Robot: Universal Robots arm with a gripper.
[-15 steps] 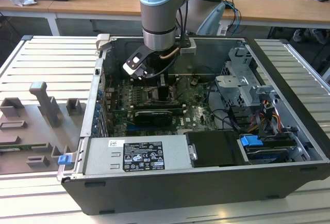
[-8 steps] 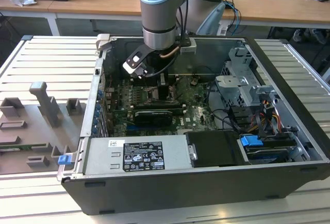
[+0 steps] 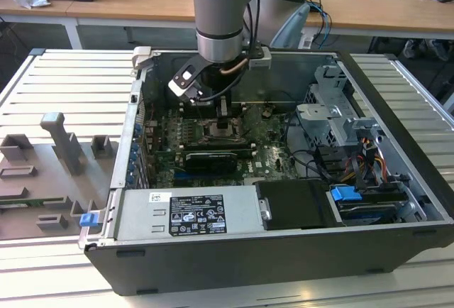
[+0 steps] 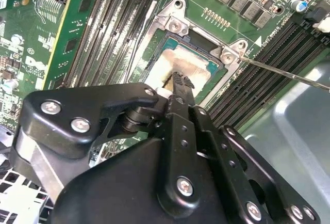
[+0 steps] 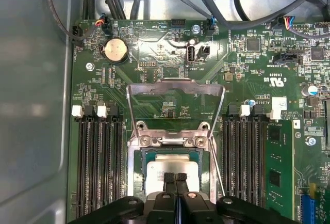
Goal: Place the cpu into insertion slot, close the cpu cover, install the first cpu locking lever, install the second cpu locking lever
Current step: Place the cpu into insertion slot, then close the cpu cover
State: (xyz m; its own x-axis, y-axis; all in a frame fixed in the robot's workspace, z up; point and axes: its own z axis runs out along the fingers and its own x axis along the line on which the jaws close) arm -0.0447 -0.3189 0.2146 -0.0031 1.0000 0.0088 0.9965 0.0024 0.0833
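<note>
Well apart from the insertion slot [image 3: 227,136], to the exterior view's left, lies one grey fixture plate [image 3: 42,173]. Two banks of memory slots [image 5: 100,162] flank the slot. One cpu [image 5: 160,170] sits flat in it, with the one cpu cover [image 5: 175,83] swung open beyond it on two screws [image 5: 143,141]. The gripper [image 5: 175,177] hangs right over the slot, jaws narrow, fingertips together with nothing between.

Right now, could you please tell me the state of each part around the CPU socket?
cpu: lying in the insertion slot
insertion slot: filled, uncovered
cpu cover: swung open
locking lever: released, not latched
gripper: shut, tips over the cpu
</note>
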